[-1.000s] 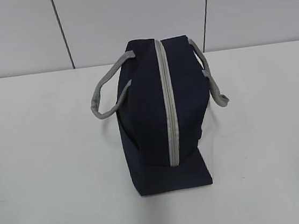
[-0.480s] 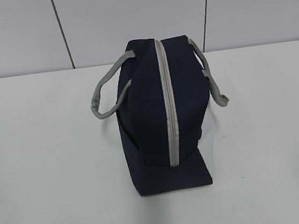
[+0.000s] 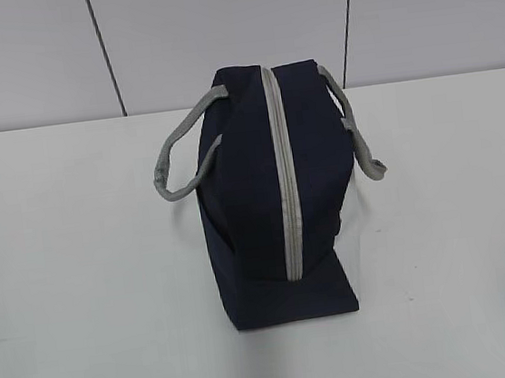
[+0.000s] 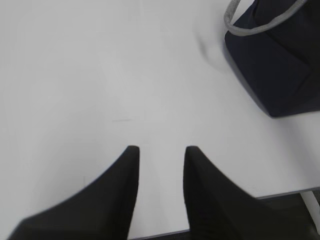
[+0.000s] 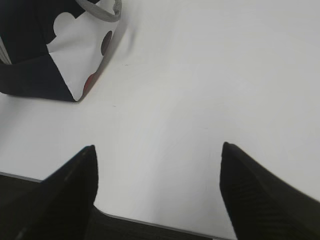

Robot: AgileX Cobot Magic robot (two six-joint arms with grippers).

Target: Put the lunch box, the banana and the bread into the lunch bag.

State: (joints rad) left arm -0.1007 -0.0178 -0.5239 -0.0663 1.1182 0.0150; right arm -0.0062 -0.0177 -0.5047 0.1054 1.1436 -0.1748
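While both grippers sit empty (left gripper (image 4: 161, 152) narrow, right gripper (image 5: 157, 150) wide), the navy lunch bag (image 3: 253, 189) stands frame-centre, its closed grey zipper (image 3: 284, 176) running top-to-bottom.

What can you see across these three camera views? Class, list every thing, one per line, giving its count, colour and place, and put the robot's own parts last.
lunch bag: one, navy blue with a white patterned side panel, standing mid-table.
zipper: one, grey, running along the bag's top; looks closed.
strap handles: two, grey, one drooping off each side of the bag.
table: one, white, under everything.
wall: pale grey panels with dark seams, behind the table.
left gripper: one, black, narrowly open, empty, above the table's near edge, left of the bag.
right gripper: one, black, wide open, empty, above the near edge, right of the bag.
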